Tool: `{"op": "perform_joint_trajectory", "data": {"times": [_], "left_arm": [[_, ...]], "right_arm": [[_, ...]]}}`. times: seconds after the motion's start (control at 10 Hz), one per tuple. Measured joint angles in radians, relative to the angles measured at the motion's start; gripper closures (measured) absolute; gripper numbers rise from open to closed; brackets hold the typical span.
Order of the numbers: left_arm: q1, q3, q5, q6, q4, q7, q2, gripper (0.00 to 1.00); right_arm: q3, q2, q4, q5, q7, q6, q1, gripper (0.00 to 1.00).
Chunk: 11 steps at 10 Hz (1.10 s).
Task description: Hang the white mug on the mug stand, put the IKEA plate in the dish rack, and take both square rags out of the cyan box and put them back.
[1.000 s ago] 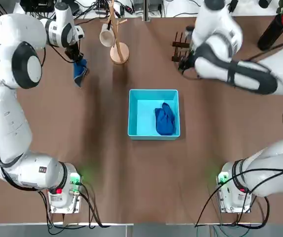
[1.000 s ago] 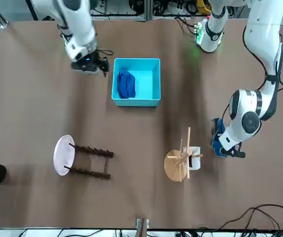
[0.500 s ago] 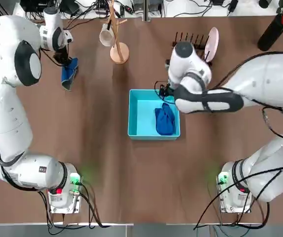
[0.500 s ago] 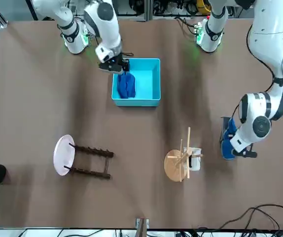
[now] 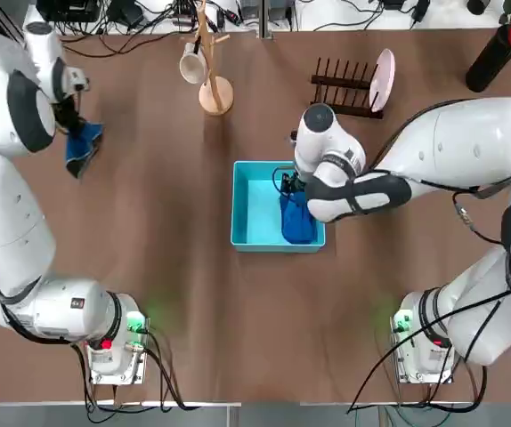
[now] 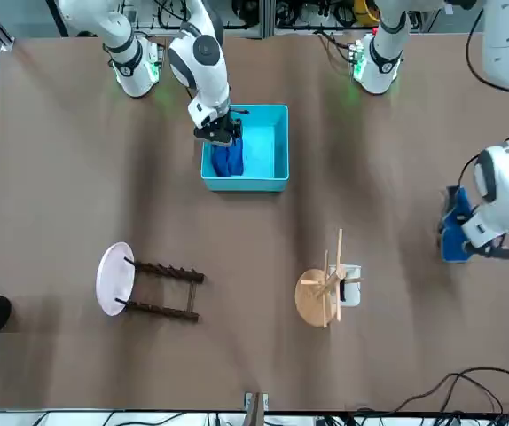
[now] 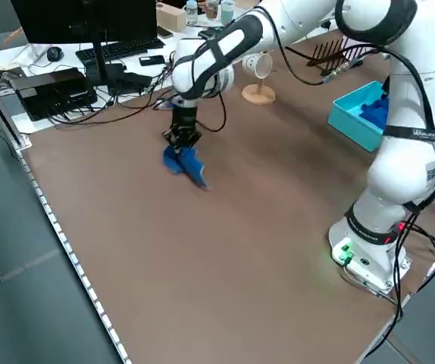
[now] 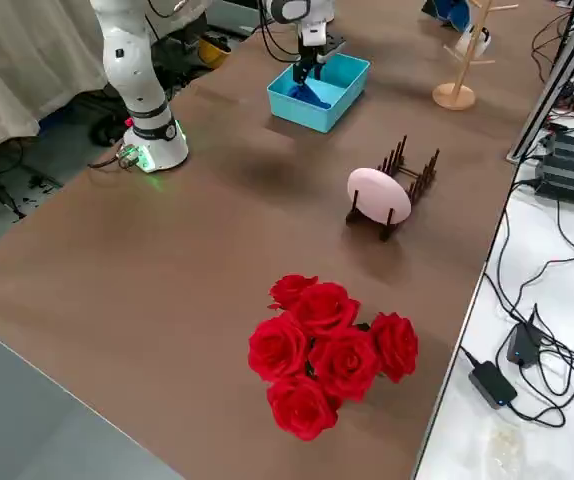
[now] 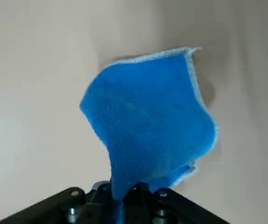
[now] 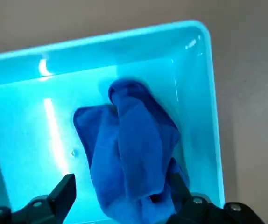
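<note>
No writing is legible anywhere. The left gripper (image 9: 122, 198) is pinched on one blue rag (image 9: 148, 116), hanging beneath it. The right gripper (image 10: 120, 198), fingers spread, hovers directly above the second rag (image 10: 134, 140), which lies inside the cyan box (image 10: 204, 93).

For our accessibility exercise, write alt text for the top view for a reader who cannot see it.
The right gripper hangs open over a blue rag in the cyan box, while the left gripper holds the other rag out by the table's left edge. Behind them, the white mug hangs on the mug stand.
</note>
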Motion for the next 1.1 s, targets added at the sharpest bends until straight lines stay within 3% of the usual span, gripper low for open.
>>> {"op": "perform_joint_trajectory", "data": {"times": [0.3, 0.6, 0.8, 1.0, 1.1], "left_arm": [[0.086, 0.019, 0.000, 0.138, -0.056, 0.119, -0.002, 0.96], [0.034, -0.061, 0.000, 0.145, -0.061, 0.081, -0.014, 0.97], [0.029, -0.160, 0.000, 0.145, -0.064, 0.008, -0.036, 0.97], [0.028, -0.277, 0.000, 0.142, -0.085, -0.107, -0.054, 0.97], [0.025, -0.339, 0.000, 0.142, -0.100, -0.175, -0.058, 0.97]], "right_arm": [[-0.001, 0.005, -0.021, -0.002, 0.001, 0.013, 0.018, 0.16], [-0.001, 0.031, -0.027, -0.009, 0.030, 0.032, 0.036, 0.36], [-0.006, 0.040, -0.028, -0.012, 0.049, 0.041, 0.036, 0.70], [-0.024, 0.039, -0.025, -0.013, 0.054, 0.046, 0.032, 0.96], [-0.033, 0.033, -0.020, -0.014, 0.054, 0.047, 0.019, 0.96]]}}
